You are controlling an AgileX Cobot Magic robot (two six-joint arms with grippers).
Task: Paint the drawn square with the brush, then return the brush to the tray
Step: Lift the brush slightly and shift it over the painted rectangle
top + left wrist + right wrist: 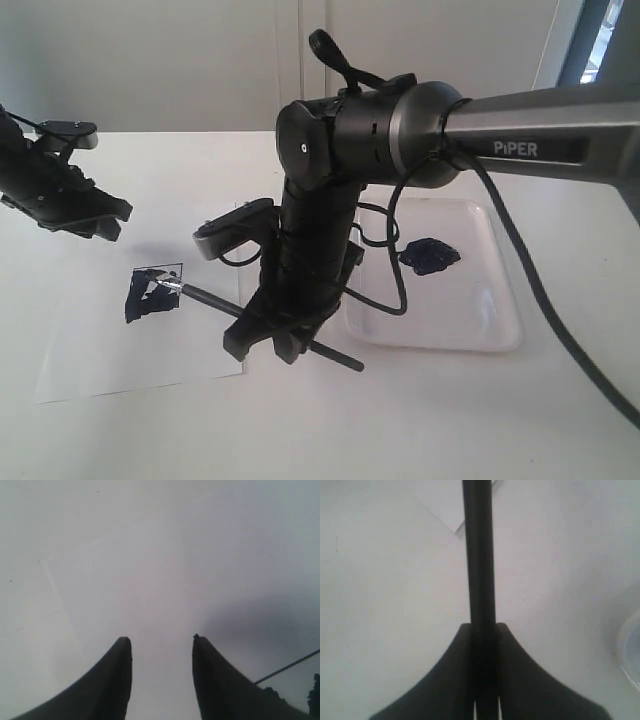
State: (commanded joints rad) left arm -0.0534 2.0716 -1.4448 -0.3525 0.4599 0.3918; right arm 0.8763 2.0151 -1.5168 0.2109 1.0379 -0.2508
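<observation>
The drawn square (153, 293) on the white paper sheet (130, 345) is partly filled with streaky dark paint. The brush (215, 302) lies slanted over the paper, its bristle end resting on the square's upper part. My right gripper (285, 335) is shut on the brush's black handle (479, 555), whose tail sticks out toward the tray. The tray (495, 335) sits to the right with a dark paint blob (430, 256). At the far left, my left gripper (105, 218) hangs above the table, open and empty; its view shows the paper between its fingertips (125, 650).
The right arm's body and cable (400, 290) stretch across the middle, over the tray's left edge. A paper corner (452, 522) shows behind the handle. The tray's rim (627, 650) appears at the side of the right wrist view.
</observation>
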